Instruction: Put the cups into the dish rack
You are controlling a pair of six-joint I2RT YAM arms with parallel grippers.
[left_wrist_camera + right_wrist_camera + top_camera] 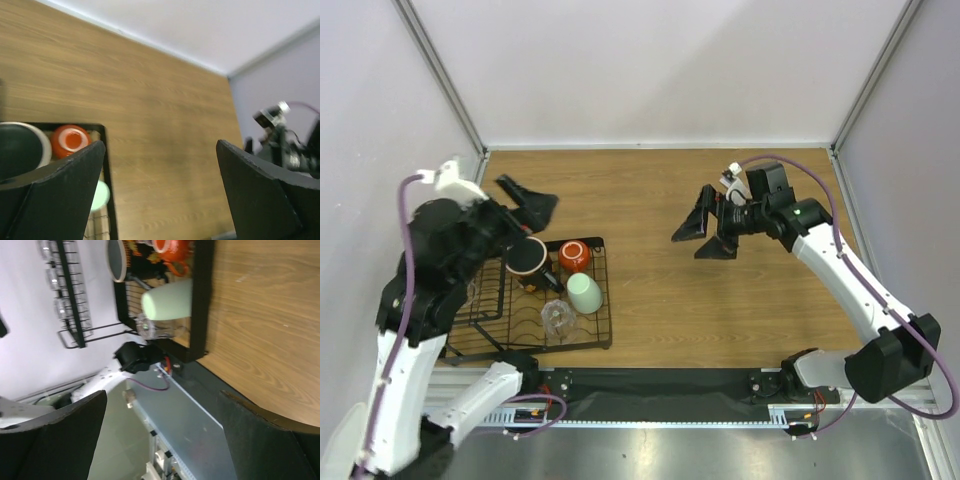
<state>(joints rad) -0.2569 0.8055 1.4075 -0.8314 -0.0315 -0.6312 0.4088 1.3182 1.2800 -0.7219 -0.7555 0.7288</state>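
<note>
The rack [607, 300] sits at the near-left corner of the surface [720, 310]. It holds a dark mug [528, 258], an orange cup [574, 255], a green cup [585, 293] and a clear glass [558, 317]. The left claw [160, 144] is wide open and empty above the rack's far edge. The right claw [162, 395] is wide open and empty, well apart.

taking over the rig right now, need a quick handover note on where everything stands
Left gripper: jaws open, empty, hovering just past the rack's far edge.
Right gripper: jaws open, empty, over bare table on the right.
Dish rack, near left: holds the dark mug, orange-red cup, mint cup and a clear tumbler.
Done: those four are loaded.
Left: no cup shows on the table outside the rack. The left arm hides part of the rack, so check there before stopping.
</note>
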